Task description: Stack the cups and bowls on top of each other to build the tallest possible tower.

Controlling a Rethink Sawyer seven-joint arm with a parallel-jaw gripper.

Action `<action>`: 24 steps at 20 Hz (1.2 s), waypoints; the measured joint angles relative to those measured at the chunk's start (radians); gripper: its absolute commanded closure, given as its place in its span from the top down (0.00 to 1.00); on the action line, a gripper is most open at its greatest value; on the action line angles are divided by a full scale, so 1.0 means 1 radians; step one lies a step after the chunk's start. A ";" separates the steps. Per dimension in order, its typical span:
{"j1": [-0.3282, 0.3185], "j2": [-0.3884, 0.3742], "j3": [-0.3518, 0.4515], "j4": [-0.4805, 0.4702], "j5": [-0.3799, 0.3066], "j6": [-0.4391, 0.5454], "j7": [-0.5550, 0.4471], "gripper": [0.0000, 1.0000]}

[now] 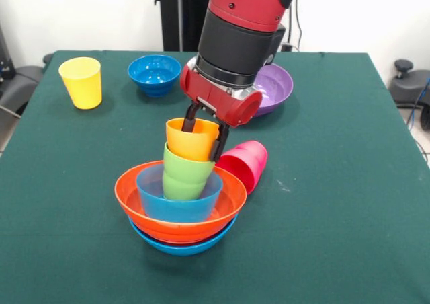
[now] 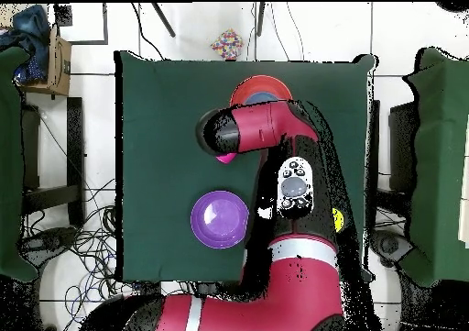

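- Tower: light-blue and orange bowls nested, green cup inside.
- Jaws open astride the orange cup's rim.
- Green-clothed table below.

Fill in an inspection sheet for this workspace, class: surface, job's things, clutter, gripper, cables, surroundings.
Surface: green cloth covers the table.
Job's things: tower of a light-blue bowl, orange bowls, a small light-blue bowl, green cup and orange cup. Pink cup lies on its side beside the tower. Yellow cup, dark-blue bowl and purple bowl stand apart.
Clutter: nothing seen on the table.
Gripper: gripper has its jaws open astride the orange cup's rim, one inside and one outside.
Cables: cables lie tangled on the floor.
Surroundings: other green tables to the sides; a box on the floor.
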 measured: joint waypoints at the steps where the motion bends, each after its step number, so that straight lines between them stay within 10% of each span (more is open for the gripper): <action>1: 0.000 0.000 -0.001 0.000 0.000 0.000 0.000 1.00; 24: -0.015 -0.024 0.010 -0.017 0.096 0.169 0.000 1.00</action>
